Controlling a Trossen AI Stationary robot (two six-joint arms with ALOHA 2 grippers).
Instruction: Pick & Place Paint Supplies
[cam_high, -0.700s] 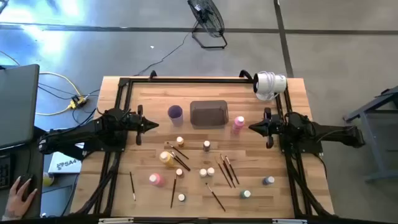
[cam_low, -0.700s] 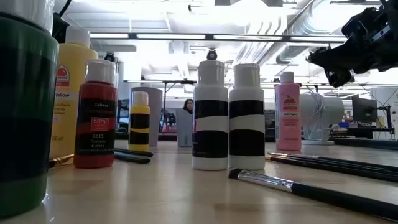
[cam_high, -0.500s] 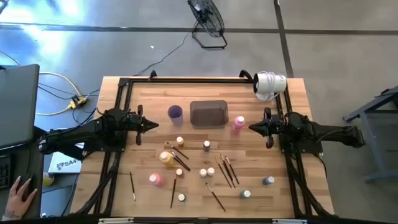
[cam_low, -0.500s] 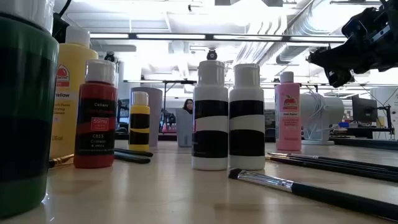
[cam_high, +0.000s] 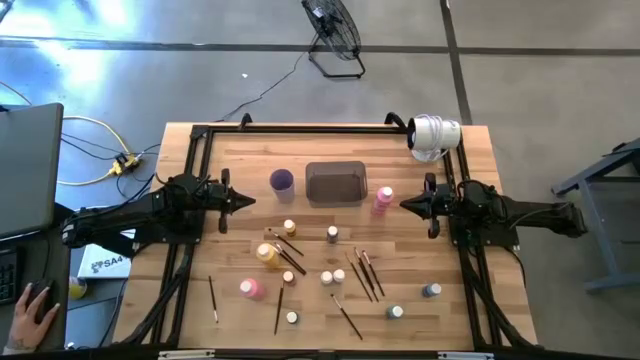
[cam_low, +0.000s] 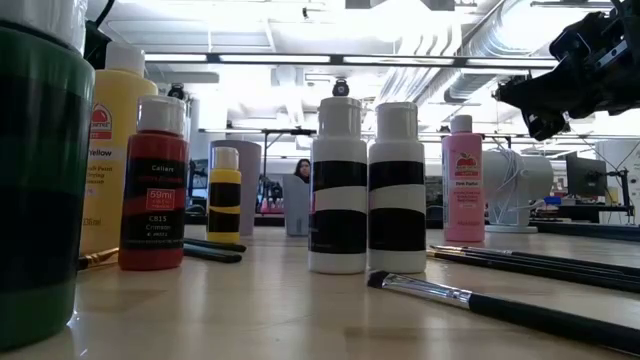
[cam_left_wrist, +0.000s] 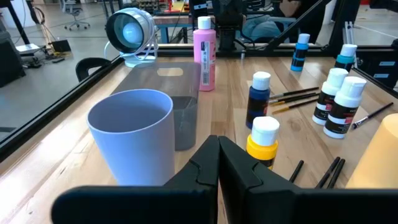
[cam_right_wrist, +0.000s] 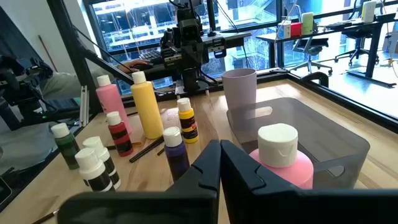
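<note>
Still, both grippers (cam_high: 247, 200) (cam_high: 405, 204) hover shut, unmoved.

Table (cam_high: 470, 160): pale wood planks, smooth matt finish. Tray (cam_left_wrist: 149, 84): translucent grey plastic, matt. Cup (cam_left_wrist: 132, 144): smooth lilac plastic, faint sheen. Paint bottles (cam_low: 337, 187): glossy plastic, paper labels, white plastic caps. Brushes (cam_low: 500, 305): dark glossy handles, metal ferrules.

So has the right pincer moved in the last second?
No. The right pincer sits shut beside the pink bottle, same gap as before.
</note>
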